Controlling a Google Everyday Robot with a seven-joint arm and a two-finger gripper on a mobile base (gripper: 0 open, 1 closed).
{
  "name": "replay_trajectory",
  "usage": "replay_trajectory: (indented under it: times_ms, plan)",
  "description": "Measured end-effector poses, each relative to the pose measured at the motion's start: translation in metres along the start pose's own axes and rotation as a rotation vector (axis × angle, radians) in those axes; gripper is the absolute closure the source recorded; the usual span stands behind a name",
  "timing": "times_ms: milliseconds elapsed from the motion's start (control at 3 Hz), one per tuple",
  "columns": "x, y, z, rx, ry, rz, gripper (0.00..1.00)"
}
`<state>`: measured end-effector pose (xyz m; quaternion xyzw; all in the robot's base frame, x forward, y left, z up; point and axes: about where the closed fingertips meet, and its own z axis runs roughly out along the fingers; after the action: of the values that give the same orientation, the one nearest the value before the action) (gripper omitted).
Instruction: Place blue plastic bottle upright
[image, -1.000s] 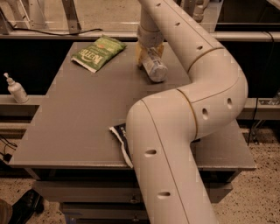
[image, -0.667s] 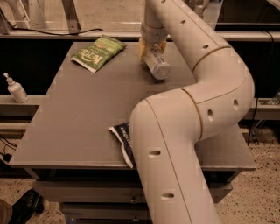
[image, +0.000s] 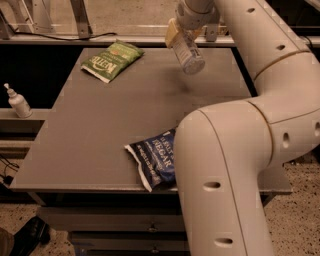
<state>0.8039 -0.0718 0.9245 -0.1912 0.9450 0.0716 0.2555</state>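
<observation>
The blue plastic bottle (image: 187, 52) is a small clear bottle with a pale label. It hangs tilted in the air above the far right part of the grey table (image: 100, 130), its bottom end pointing down towards me. My gripper (image: 178, 33) is shut on the bottle's upper part, at the top of the view. My large white arm fills the right side and hides the table's right part.
A green chip bag (image: 111, 60) lies at the table's far left. A dark blue chip bag (image: 155, 162) lies near the front edge, partly behind my arm. A white pump-top dispenser (image: 18, 102) stands on a ledge to the left.
My gripper has lifted the bottle off the table. The bottle lay on the surface before and now hangs above it. The view has not shifted.
</observation>
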Motion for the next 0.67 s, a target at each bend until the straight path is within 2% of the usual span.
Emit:
replay_trajectory:
  times_ms: [333, 667]
  plan:
    - [-0.017, -0.006, -0.029, -0.011, -0.133, 0.001, 1.00]
    - [-0.025, -0.009, -0.060, 0.006, -0.264, 0.003, 1.00]
